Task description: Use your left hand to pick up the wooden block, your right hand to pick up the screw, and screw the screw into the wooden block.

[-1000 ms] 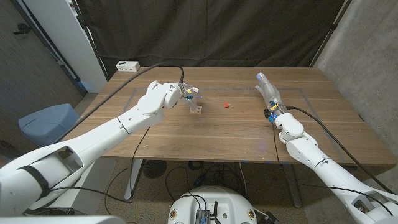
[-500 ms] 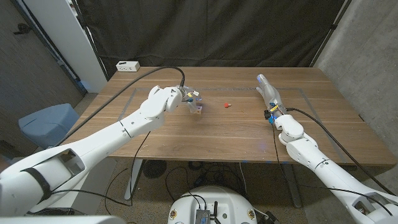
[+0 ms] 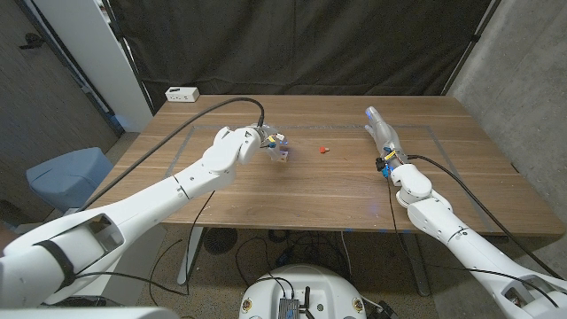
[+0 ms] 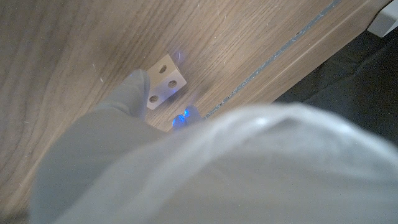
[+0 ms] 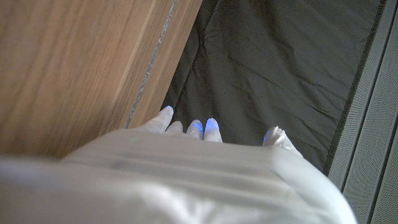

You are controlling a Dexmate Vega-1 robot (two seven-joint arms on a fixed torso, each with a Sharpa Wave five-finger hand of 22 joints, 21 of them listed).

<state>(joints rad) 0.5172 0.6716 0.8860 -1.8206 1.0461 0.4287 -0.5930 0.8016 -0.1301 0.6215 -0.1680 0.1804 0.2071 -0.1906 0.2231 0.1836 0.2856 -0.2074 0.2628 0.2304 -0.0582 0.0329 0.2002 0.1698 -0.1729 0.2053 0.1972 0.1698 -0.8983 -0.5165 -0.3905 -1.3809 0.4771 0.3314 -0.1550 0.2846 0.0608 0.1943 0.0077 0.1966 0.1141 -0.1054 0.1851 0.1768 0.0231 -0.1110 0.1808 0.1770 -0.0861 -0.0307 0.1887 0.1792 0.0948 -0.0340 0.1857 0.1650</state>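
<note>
- wooden block (image 3: pixel 280 156): small, pale, cube-like, with two round holes in one face as seen from the left wrist; it sits on the wooden surface (image 3: pixel 337 190) left of centre.
- screw (image 3: pixel 323 150): a tiny red piece lying on the surface, just right of the wooden block and apart from it.

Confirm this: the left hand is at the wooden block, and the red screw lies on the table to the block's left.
Wrong side. In the head view the screw lies on the table to the right of the wooden block, between it and the right hand. The left hand is at the block.
</note>
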